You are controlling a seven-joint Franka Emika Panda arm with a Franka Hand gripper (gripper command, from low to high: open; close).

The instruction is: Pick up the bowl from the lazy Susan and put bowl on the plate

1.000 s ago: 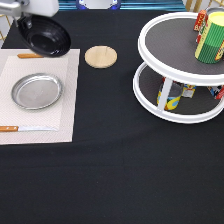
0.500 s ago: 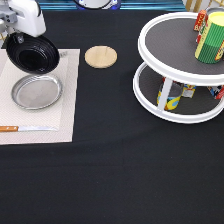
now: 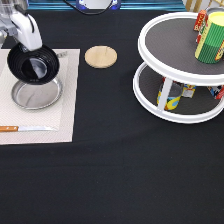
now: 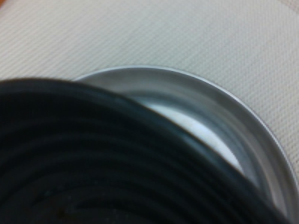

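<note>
**Bowl held over the plate**

The gripper [image 3: 31, 41] was at the exterior view's upper left, clamped on the rim of the black bowl [image 3: 33, 64], which hung tilted above the silver plate [image 3: 35, 95] and overlapped its upper edge. The plate lay on a pale placemat [image 3: 66, 100], a knife [image 3: 25, 128] below it. The lazy Susan [image 3: 182, 75] stood well apart at the right, without the bowl. A good placement probably called for levelling and centring the bowl over the plate.
</note>
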